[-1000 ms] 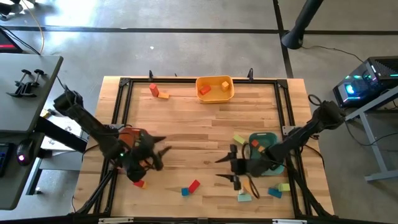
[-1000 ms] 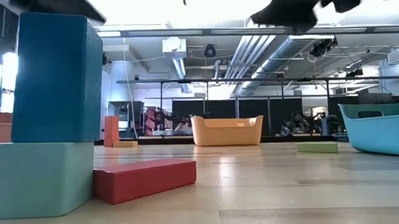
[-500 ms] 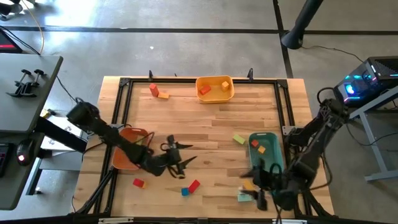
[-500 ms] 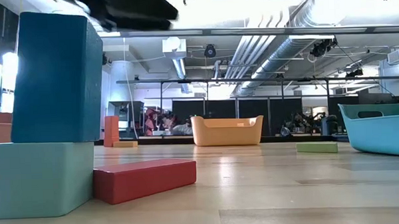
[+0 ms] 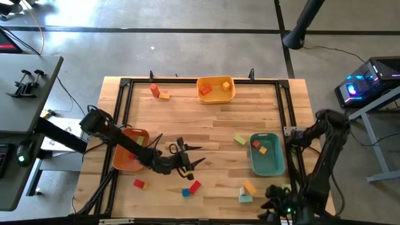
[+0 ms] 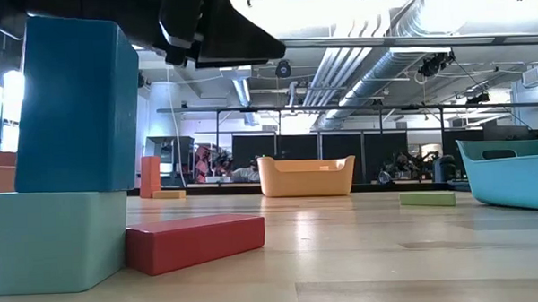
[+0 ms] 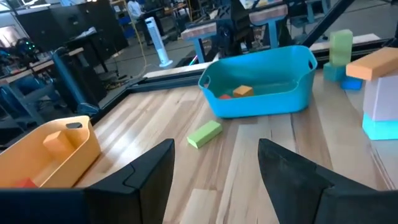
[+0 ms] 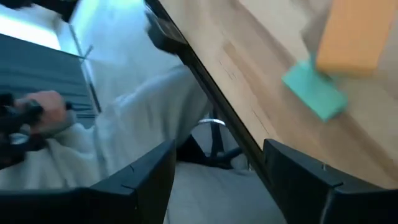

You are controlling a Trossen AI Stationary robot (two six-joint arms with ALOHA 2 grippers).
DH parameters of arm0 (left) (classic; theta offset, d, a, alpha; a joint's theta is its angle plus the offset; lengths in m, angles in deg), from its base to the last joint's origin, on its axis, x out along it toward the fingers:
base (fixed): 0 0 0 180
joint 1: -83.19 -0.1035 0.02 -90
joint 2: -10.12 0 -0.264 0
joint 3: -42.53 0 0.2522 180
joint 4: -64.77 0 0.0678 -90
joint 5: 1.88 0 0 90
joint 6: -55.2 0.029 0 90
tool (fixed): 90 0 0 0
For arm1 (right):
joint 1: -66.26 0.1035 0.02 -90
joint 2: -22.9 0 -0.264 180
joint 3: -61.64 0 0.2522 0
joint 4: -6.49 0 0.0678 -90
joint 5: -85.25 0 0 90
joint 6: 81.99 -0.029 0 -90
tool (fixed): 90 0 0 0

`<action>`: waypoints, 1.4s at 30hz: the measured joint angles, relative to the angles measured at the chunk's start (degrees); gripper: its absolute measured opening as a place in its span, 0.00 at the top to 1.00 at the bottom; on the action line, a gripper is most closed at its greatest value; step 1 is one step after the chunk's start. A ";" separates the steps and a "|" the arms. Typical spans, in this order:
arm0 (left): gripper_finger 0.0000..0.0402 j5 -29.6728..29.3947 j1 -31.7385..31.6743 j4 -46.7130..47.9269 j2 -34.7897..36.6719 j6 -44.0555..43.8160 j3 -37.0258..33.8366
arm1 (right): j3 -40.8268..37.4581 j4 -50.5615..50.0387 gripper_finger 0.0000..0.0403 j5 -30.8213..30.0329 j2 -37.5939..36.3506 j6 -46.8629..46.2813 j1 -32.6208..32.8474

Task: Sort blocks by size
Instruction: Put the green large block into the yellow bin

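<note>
Near the desk's front centre: left gripper (image 5: 187,157) over bare wood, jaws apart and empty.

Left gripper hangs above open desk surface, with clear wood between it and the far edge. Closest blocks: a red block (image 5: 195,186) and a small blue block (image 5: 185,192) lie just toward the front edge from it; another red block (image 5: 139,184) lies toward the front left corner. The orange tray (image 5: 119,161) sits beside the left edge, under the left arm. The teal tray (image 5: 265,164), holding small pieces, sits near the right edge, with a green block (image 5: 240,140) just beside it. The right gripper (image 5: 275,203) is at the front right corner, past the desk's front edge, fingers spread and empty; an orange block on a pale lilac block on a teal block (image 5: 245,198) lies near it. No legible writing is visible.
</note>
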 joint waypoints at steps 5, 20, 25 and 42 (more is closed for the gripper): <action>0.46 0.11 -0.35 -1.16 0.10 1.24 0.00 | 0.00 4.70 0.41 -1.00 7.71 1.41 0.43; 0.46 1.38 -3.33 -2.77 0.14 0.34 0.02 | 0.00 8.93 0.41 4.97 18.79 7.18 -2.05; 0.46 1.68 -3.38 -2.75 0.14 -0.20 0.02 | 0.00 7.86 0.41 5.24 18.51 10.13 -2.86; 0.46 1.68 -3.38 -2.75 0.14 -0.73 0.02 | 8.04 6.72 0.41 -15.81 9.42 36.24 -2.00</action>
